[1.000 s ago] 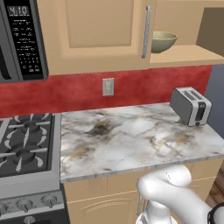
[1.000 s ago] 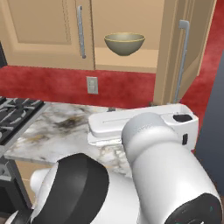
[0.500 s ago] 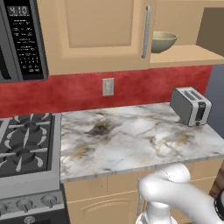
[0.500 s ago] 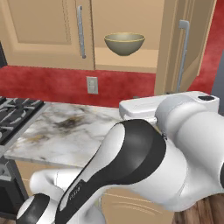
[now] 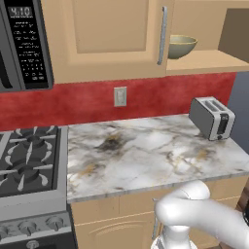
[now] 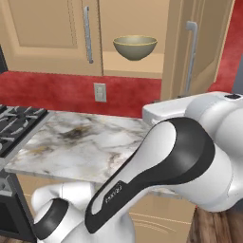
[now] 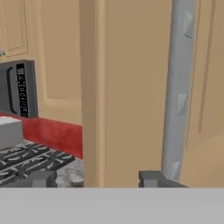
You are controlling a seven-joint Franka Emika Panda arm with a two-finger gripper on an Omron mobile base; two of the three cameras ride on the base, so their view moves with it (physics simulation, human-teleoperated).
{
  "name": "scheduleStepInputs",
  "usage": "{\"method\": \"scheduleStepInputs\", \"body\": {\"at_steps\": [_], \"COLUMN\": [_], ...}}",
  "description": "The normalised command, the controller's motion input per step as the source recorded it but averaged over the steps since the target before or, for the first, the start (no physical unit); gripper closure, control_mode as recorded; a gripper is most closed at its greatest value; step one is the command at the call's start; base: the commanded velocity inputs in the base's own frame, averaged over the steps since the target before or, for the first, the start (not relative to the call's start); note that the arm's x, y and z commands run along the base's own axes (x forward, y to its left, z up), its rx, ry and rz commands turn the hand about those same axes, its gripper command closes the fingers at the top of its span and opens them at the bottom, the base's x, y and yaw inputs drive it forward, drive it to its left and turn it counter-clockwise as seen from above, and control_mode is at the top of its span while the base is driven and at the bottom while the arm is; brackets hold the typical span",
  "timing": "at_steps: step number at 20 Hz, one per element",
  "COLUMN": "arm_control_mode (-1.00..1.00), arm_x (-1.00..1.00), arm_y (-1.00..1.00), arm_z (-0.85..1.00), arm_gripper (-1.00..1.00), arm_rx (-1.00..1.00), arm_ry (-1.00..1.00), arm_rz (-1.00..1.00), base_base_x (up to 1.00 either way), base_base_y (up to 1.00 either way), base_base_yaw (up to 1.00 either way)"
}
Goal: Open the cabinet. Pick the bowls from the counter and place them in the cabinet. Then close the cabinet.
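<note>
One bowl [image 6: 135, 47] sits inside the cabinet [image 5: 204, 61], on its bottom board, near the left side of the open part. It is the deeper, rounder bowl, beige with a golden rim. Nothing else can be seen in the open part of the cabinet. The right door [image 6: 197, 52] stands swung out wide, and the left door [image 5: 109, 36] looks shut.

On the counter [image 5: 146, 151] there is a silver toaster [image 5: 211, 117] at the right end, and I see no bowl on the bare marble. The big white arm hides part of the counter in the right base view, so I cannot tell if the wide, shallow bowl lies behind it. So at least one bowl is put away, and I think the door is the job left to do.

The gripper [image 7: 98, 179] is up close to the open door's edge. One fingertip sits just beside the silver handle [image 7: 177, 92], the other is on the far side of the door edge. The fingers stand apart with the door edge between them, and I cannot tell if they press on it yet.
</note>
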Motion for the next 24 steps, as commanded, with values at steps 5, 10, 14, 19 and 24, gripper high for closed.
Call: {"method": "scheduleStepInputs", "body": {"at_steps": [5,10,14,19,24], "arm_control_mode": [-1.00,-1.00,-1.00,-1.00,-1.00], "arm_x": [0.49,0.55,0.56,0.60,0.75], "arm_y": [0.45,0.98,1.00,1.00,1.00], "arm_z": [-0.11,-0.20,-0.23,-0.29,-0.27], "arm_gripper": [-1.00,-1.00,-1.00,-1.00,-1.00], "arm_rx": [0.00,0.00,0.00,0.05,0.13], "arm_ry": [0.00,0.00,0.00,0.00,0.00], "arm_rz": [0.04,0.00,0.00,0.00,0.00], "base_base_x": [0.00,0.00,0.00,0.00,0.00], "base_base_y": [0.00,0.00,0.00,0.00,0.00], "base_base_yaw": [0.00,0.00,0.00,0.00,0.00]}}
